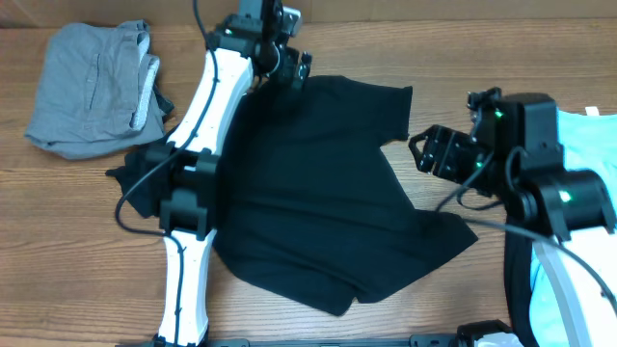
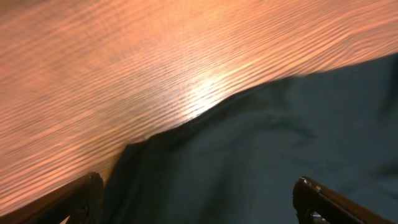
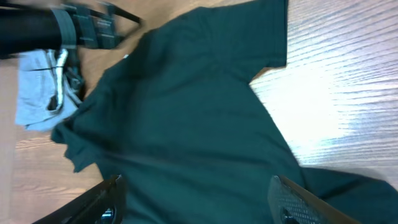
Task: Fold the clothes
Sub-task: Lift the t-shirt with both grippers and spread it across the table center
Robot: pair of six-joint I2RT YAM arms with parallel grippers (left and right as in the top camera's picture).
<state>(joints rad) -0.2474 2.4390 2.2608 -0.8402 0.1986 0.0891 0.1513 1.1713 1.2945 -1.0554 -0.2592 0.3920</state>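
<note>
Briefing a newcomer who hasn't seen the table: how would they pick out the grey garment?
On the wooden table, look to the far left corner, left of the black T-shirt spread across the middle. The grey garment lies there in a folded pile. It alone is grey; the light blue garment lies at the right edge.

Shirt [image 1: 328, 193] lies spread across the middle of the table [image 1: 386, 39], with one sleeve poking out to the right on the far side. Over at the far left, a second garment [image 1: 87, 87] sits folded, near the shirt's left edge. The left arm [image 1: 207, 106] runs up over the shirt's left side, with the left gripper [image 1: 292, 72] above its far edge. The right gripper [image 1: 426, 149] hangs just beside that right sleeve, off the cloth. Further right, at the table's edge, a third garment [image 1: 590, 135] lies under the right arm [image 1: 564, 198].
</note>
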